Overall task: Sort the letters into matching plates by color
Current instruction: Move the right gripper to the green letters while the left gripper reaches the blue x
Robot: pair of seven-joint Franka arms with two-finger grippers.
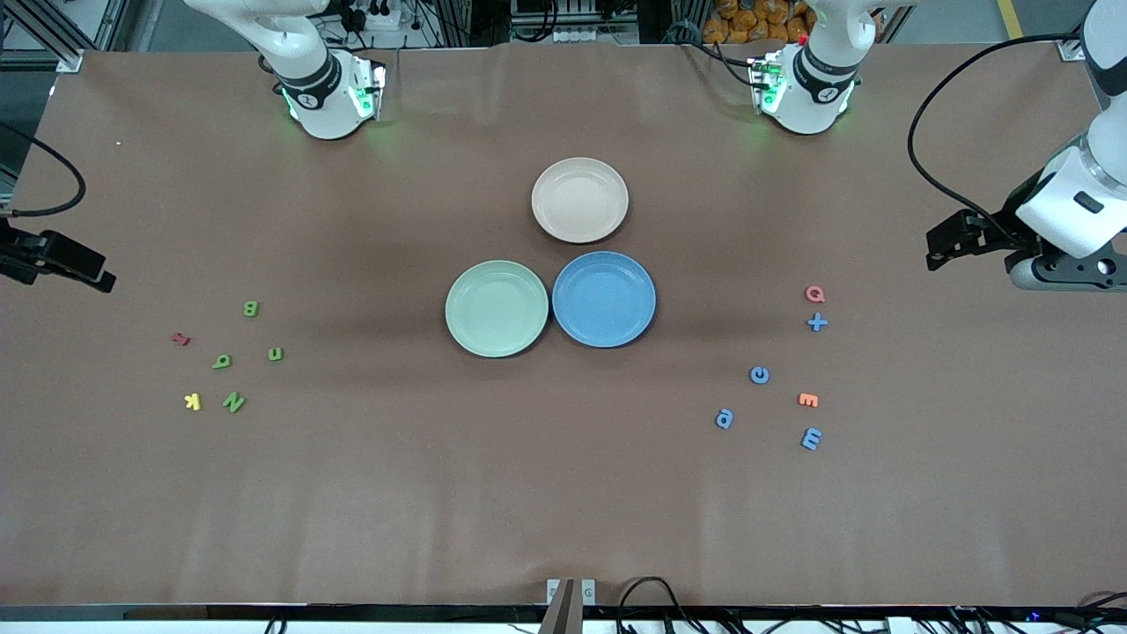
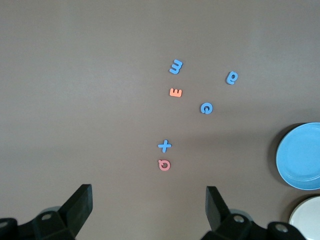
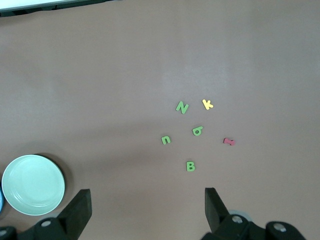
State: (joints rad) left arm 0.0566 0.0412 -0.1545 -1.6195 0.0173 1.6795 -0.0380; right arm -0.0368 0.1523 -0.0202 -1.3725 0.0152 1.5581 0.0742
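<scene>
On the brown desk (image 1: 563, 493) three plates are seen grouped at the middle: the pale green plate (image 1: 497, 308) and the blue plate (image 1: 604, 298) lie side by side, rims just touching, and the beige-pink plate (image 1: 580, 200) lies farther from the front camera than the blue plate. Taking the blue plate as the landmark, the four blue letters are found toward the left arm's end of the desk: a plus-shaped piece (image 1: 817, 323), a "c" (image 1: 759, 375), an "a" (image 1: 724, 418) and an "m" (image 1: 811, 438), with a pink "Q" (image 1: 814, 294) and an orange "E" (image 1: 807, 401) mixed among them. Well apart from the blue plate, past the green plate toward the right arm's end, the four green letters are scattered: a "B" (image 1: 251, 308), an "n" (image 1: 276, 354), a "b" (image 1: 222, 361) and an "N" (image 1: 233, 402), beside a red piece (image 1: 180, 338) and a yellow "K" (image 1: 192, 401). The left pincer (image 2: 149, 205) is held released over bare desk near the pink "Q". The right pincer (image 3: 148, 207) is likewise spread wide and empty, over bare desk near the green "B".
</scene>
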